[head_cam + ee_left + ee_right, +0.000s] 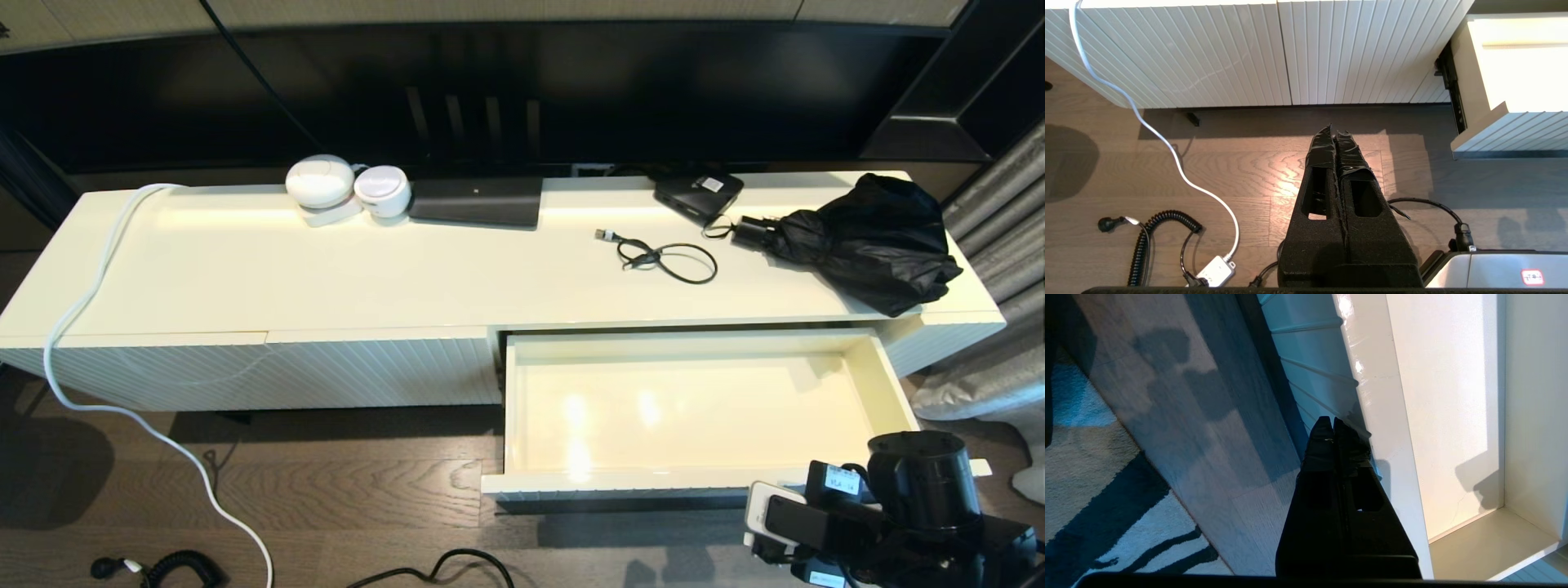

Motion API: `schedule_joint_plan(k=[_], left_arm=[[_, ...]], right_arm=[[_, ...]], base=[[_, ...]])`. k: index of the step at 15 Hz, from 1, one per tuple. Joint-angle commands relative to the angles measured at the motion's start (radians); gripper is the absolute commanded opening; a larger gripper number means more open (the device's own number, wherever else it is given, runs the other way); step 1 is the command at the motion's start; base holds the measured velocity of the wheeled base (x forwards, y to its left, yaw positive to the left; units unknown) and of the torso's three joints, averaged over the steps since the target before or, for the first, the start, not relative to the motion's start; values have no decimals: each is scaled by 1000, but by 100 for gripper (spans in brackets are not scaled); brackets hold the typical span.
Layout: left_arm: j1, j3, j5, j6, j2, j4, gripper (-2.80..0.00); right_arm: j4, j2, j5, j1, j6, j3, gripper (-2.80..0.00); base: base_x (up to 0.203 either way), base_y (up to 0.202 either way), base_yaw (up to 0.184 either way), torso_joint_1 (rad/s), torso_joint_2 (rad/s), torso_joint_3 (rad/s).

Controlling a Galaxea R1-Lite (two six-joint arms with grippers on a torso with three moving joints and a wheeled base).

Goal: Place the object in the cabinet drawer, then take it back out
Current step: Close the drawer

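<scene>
Head view, we see the cabinet drawer (890, 392) pulled out, our right gripper (1333, 424) clenched on nothing — at its ribbed front edge, left gripper (1336, 134) clenched, parked over the floor (1229, 171).

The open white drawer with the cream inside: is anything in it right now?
Nothing shows inside the wide white ribbed-front drawer: only its glossy cream floor with light reflections. The black right gripper, fingers shut, covers the front right corner in the head view; the right wrist view shows that corner bare too.
</scene>
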Motion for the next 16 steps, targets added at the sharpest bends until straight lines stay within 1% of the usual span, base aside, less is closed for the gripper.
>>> schedule_joint_plan(k=[1, 6, 8, 10, 12, 16], left_arm=[[0, 0, 0, 0, 0, 0, -280], [0, 0, 0, 0, 0, 0, -280], [0, 0, 0, 0, 0, 0, -280], [0, 2, 0, 0, 0, 0, -280], [0, 2, 0, 0, 0, 0, -280], [0, 1, 0, 0, 0, 0, -280]], right_arm=[[-36, 13, 0, 1, -9, -2, -280], [-69, 40, -1, -1, -11, -13, -280], [-121, 69, -1, -1, -12, -17, -280], [-155, 92, -21, -1, -12, -21, -280], [-163, 107, -41, -1, -14, -44, -280], [-184, 142, -43, -1, -14, -92, -280]], base=[[0, 0, 0, 0, 0, 0], [0, 0, 0, 0, 0, 0], [0, 0, 0, 0, 0, 0], [0, 0, 0, 0, 0, 0], [0, 0, 0, 0, 0, 0], [0, 0, 0, 0, 0, 0]])
